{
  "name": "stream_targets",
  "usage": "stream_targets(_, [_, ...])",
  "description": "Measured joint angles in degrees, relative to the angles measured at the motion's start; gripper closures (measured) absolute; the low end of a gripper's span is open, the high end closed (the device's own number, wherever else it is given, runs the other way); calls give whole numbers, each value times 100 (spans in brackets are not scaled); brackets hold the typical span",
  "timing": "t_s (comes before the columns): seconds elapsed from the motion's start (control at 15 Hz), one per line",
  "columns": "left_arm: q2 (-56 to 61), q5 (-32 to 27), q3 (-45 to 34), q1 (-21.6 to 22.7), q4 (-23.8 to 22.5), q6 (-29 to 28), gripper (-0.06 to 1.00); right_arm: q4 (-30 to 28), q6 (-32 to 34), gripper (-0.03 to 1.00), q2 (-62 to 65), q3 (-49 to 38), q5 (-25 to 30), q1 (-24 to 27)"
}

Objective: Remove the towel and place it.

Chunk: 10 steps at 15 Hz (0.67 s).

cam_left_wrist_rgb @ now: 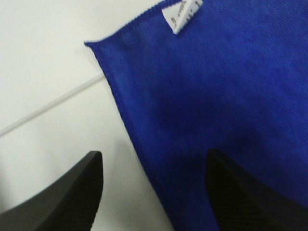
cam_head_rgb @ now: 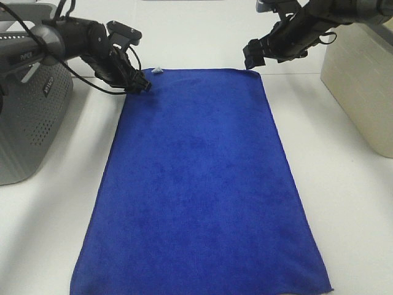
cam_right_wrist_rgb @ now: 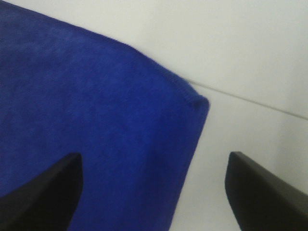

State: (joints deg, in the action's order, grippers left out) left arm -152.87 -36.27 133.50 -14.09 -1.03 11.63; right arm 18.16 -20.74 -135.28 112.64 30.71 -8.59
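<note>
The towel (cam_head_rgb: 199, 184) is lying spread flat on the white bench (cam_head_rgb: 344, 203), filling the middle of the exterior high frame from just below the upper third down to the bottom edge, its long sides widening toward the bottom. The left pincer (cam_head_rgb: 142, 83) is hovering at the towel's upper-left corner, and the right pincer (cam_head_rgb: 252, 60) is hanging just above the upper-right corner. From this high view neither pincer's opening can be read, since both show only as dark clusters.

The wrist views are supplying that detail. In the left wrist frame the left pincer (cam_left_wrist_rgb: 154, 192) is standing partly open, one dark finger (cam_left_wrist_rgb: 67, 197) at the lower left over bare bench and the other at the lower right over blue cloth, with the towel's (cam_left_wrist_rgb: 226, 106) stitched edge running between them; nothing is being gripped. This view is also showing the small white tag (cam_left_wrist_rgb: 183, 14) at the top, which in the high view appears only as a pale speck (cam_head_rgb: 158, 70) on the far edge.

In the right wrist frame the right pincer (cam_right_wrist_rgb: 154, 192) is spread wide and holding nothing, one finger (cam_right_wrist_rgb: 43, 192) over the towel (cam_right_wrist_rgb: 86, 125) at the lower left and the other over white bench at the lower right, the towel's corner lying between them.

Only the high view is showing a grey perforated housing (cam_head_rgb: 27, 123) at the left edge and a cream box (cam_head_rgb: 362, 80) at the right edge
</note>
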Motion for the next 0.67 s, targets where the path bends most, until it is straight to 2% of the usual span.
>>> stream_targets(0.13, [413,-1003,0,-17,218,-132,28,218,223,18,407,6,905,0])
stream_targets(0.2, [510,-1186,0,-17,252,-189,27,241,304,18,510,6,1129,0])
stream_targets(0.4, [1346,-2515,0,-29,361,-1100,25,264,430,18,1186,6,2401,0])
stream_targets(0.47, [1558,-2848,0,-29,361,-1341,25,264,476,18,1369,6,2659,0])
stream_targets(0.53, [1765,-3157,0,-29,258,-1530,25,269,733,18,1564,6,2939,0])
stream_targets(0.67, [2051,-3295,0,-29,-115,-1736,25,172,1438,18,1896,6,3358,0])
